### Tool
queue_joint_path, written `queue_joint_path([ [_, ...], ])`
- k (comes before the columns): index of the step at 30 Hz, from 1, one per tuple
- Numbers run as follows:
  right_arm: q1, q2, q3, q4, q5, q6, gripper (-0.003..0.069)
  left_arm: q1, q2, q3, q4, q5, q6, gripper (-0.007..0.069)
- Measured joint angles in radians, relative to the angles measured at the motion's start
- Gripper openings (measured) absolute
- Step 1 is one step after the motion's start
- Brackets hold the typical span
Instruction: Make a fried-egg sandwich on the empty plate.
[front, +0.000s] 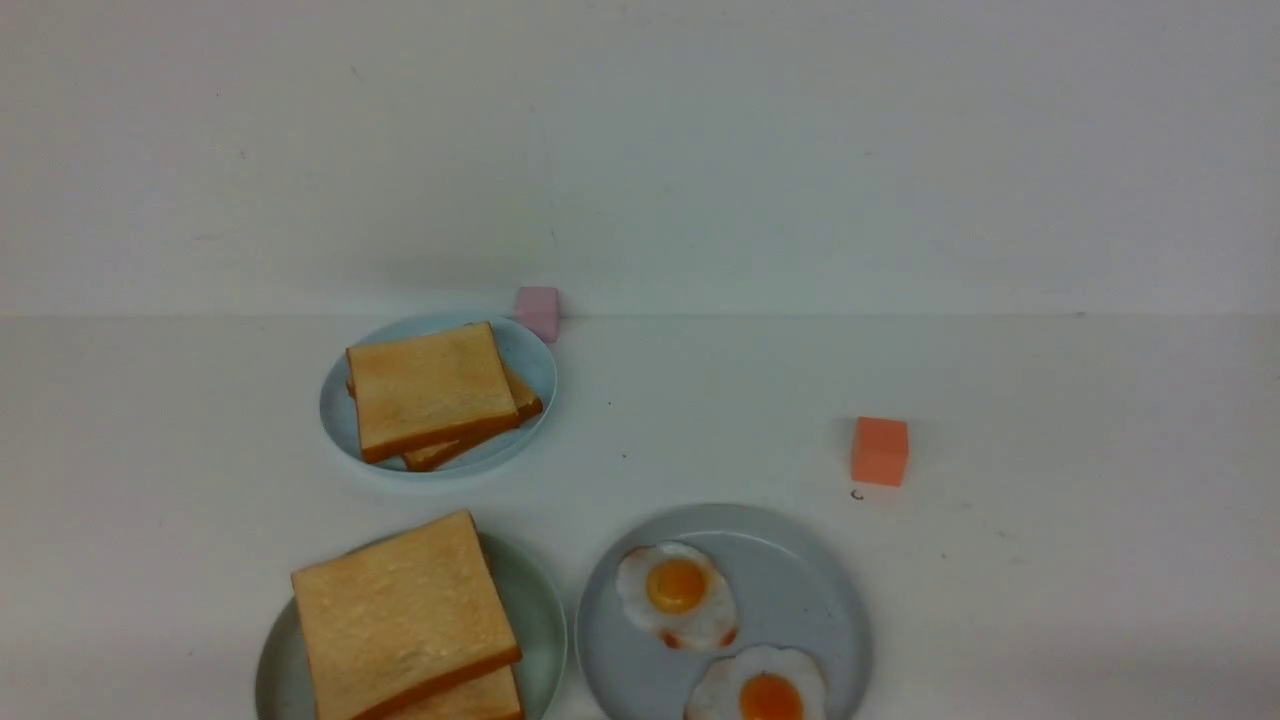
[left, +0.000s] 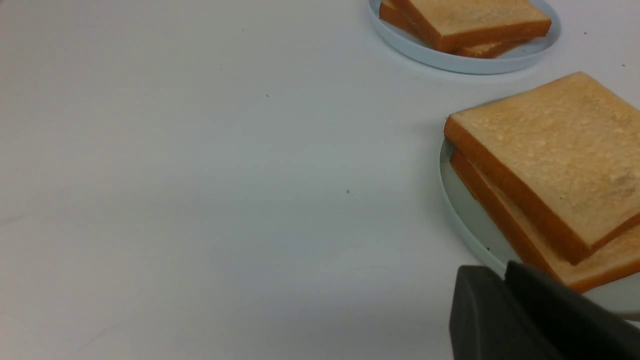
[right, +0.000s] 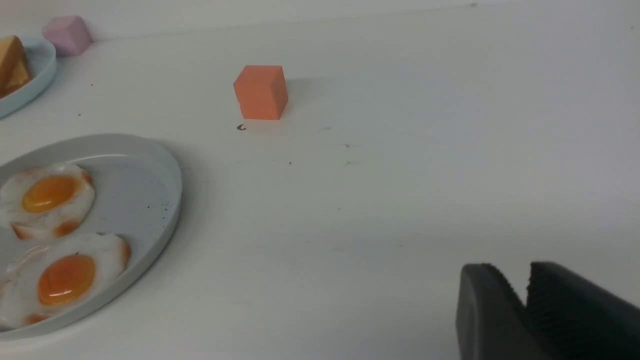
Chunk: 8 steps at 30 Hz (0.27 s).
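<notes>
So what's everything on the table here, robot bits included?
Round pale mint-green plate: one, front left.
Square golden-brown toast slices: two, stacked on the mint-green plate.
Small light-blue plate: one, farther back on the left.
More toast slices: two, golden-brown, stacked on the light-blue plate.
Grey-blue plate: one, front centre.
Fried eggs: two, white with orange yolks, on the grey-blue plate.
Pink cube: one, by the back wall.
Orange cube: one, right side.
White table: one, under everything.
Left gripper: black, beside the mint-green plate, empty.
Right gripper: black, slightly parted, empty.
</notes>
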Motion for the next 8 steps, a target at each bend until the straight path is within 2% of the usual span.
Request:
queue_joint_path([
  [8, 0.000, 0.000, 0.000, 0.000, 0.000, 0.001, 0.0162, 0.000, 0.000, 0.000, 0.000, 0.000, 0.000, 0.0092],
])
